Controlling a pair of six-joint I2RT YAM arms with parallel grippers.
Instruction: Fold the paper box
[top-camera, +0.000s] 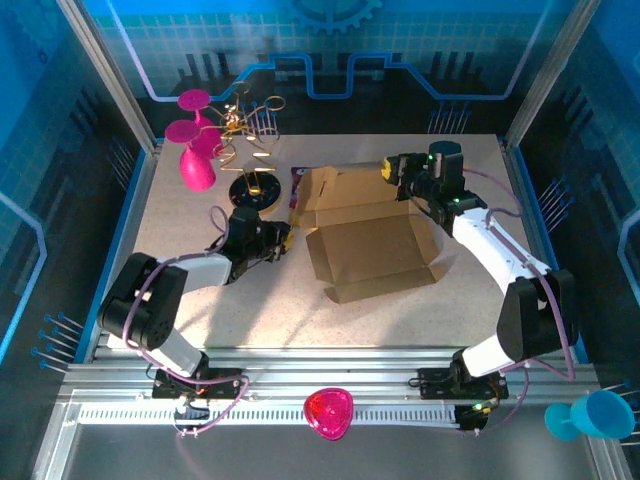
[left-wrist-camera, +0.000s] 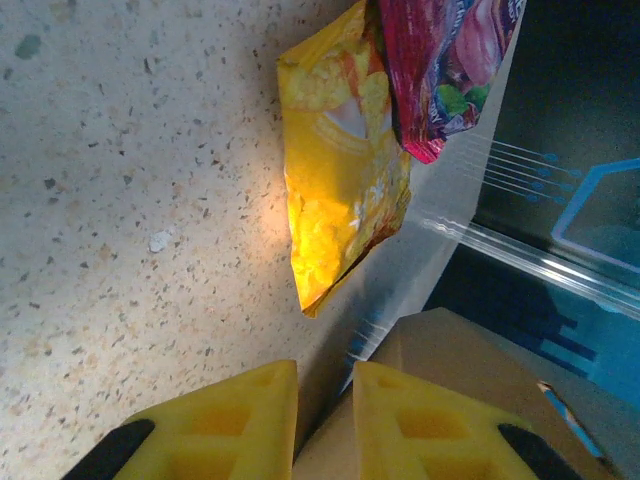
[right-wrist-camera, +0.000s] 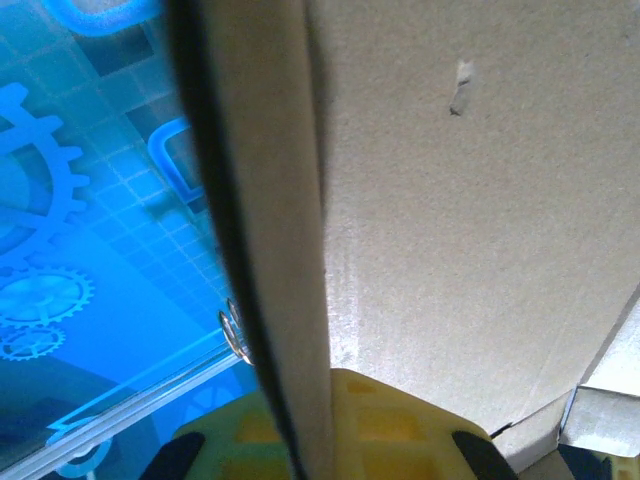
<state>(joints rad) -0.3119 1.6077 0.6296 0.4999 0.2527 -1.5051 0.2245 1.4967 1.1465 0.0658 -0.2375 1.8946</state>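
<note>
The right fingers (top-camera: 398, 172) pinch the far right corner of the paper box (top-camera: 372, 245), seen from above. The left fingers (top-camera: 279, 240) hang low over the worktop (top-camera: 180, 215) at the box's left edge. The box sits mid-worktop, half formed: floor flat, back wall raised, front flap lying down toward the arms. A pink vase (top-camera: 197, 168) and a gold wire stand (top-camera: 250, 125) stand at the far left, apart from the box.

From the left wrist, the left fingers (left-wrist-camera: 270, 415) are nearly together, with 1 narrow slit between them. Brown card of the paper box (left-wrist-camera: 470, 350) lies under and beside 1 of them. Whether any card is caught in the slit cannot be told. Just ahead lie 2 snack packets, a yellow packet (left-wrist-camera: 340, 170) and a pink packet (left-wrist-camera: 450, 50) overlapping its far end, both close to the box's edge.

From the right wrist, the right fingers (right-wrist-camera: 385, 415) are closed on a panel of the paper box (right-wrist-camera: 470, 200), whose edge runs straight down between them.

The likely trouble lies on the left. If those fingers have no real hold, a pull from the right could drag the whole box across the worktop instead of bending a wall along its crease. A push from the left could shove the box into the 2 packets, or catch the yellow one. The right pinch sits at 1 corner only, so a hard tug there may buckle or tear the card away from the fold line.
</note>
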